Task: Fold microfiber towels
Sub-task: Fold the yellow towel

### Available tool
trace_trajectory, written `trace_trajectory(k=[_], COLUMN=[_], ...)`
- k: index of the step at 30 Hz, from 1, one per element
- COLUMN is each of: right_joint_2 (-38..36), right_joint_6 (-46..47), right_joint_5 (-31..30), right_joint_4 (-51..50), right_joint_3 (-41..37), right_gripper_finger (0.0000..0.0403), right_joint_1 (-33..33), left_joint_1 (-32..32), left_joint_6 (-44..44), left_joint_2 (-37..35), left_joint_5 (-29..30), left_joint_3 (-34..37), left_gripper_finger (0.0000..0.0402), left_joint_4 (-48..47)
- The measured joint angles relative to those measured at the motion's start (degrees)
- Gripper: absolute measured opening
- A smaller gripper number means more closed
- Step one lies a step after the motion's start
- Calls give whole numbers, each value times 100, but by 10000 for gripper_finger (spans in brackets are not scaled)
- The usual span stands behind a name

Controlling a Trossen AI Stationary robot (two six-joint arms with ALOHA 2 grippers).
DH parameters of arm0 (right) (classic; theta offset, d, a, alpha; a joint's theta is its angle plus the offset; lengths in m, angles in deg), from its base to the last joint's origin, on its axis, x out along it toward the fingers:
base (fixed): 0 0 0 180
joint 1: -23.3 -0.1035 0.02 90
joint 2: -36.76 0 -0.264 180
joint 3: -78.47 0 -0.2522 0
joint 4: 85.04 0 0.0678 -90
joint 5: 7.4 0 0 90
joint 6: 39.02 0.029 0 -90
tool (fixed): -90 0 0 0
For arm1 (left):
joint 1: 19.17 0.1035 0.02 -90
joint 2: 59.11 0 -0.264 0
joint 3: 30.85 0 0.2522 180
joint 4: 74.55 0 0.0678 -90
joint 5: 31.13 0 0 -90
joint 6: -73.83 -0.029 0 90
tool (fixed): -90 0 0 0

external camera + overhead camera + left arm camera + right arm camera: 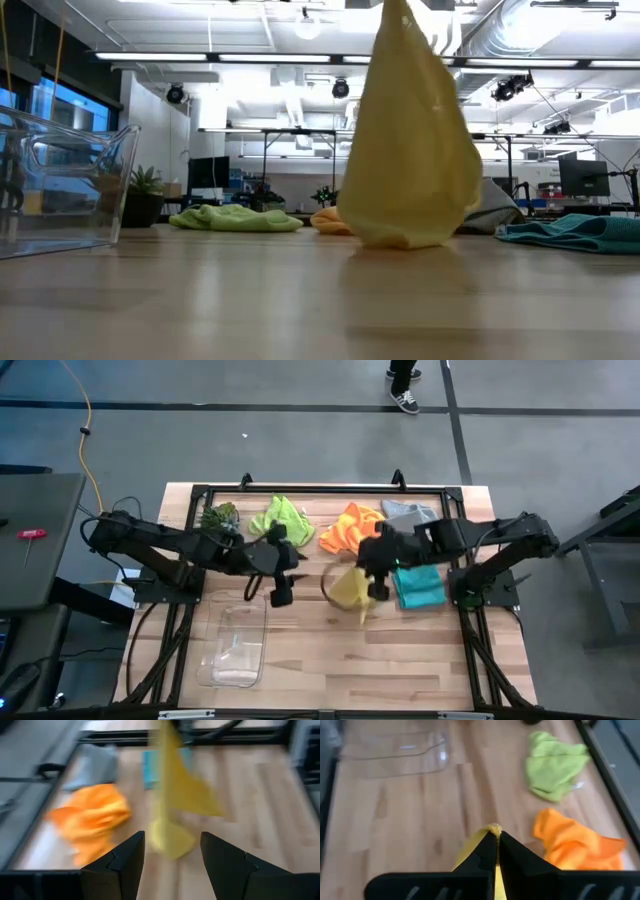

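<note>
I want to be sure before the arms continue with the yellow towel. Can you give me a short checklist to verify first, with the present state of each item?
1. Right claw shut on the yellow towel: ok, a corner is pinched.
2. Towel lifted: partly; it hangs as a cone and its lower end touches the table.
3. Left claw open and pointed at the towel: ok, nothing is between its fingers.
4. Landing area free: ok; the orange towel, lime green towel and teal towel lie apart from it.
5. Clear plastic bin out of the way: ok.
6. Free corner for the left claw to take: cannot tell.
</note>
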Motion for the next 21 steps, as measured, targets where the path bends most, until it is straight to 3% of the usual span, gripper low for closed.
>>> trace_trajectory(k=[5, 8, 13, 21], right_joint_2=[-4, -4, -4, 225], right_joint_6=[252, 454, 657, 1542], right_joint_5=[79, 133, 858, 862], right_joint_4=[7, 138, 775, 901], right_joint_3=[0, 0, 0, 0], right_gripper_finger=[0, 0, 0, 0], right_joint_1=[4, 64, 177, 904], left_joint_1=[-84, -168, -336, -549], left_joint_6=[602, 1210, 1597, 1645], left_joint_2=[-3, 74, 156, 248], left_joint_5=[-717, -851, -836, -268], left_joint_3=[1377, 1920, 2198, 2203], left_gripper_finger=[181, 181, 181, 181], left_joint_4=[2145, 2862, 2787, 2394])
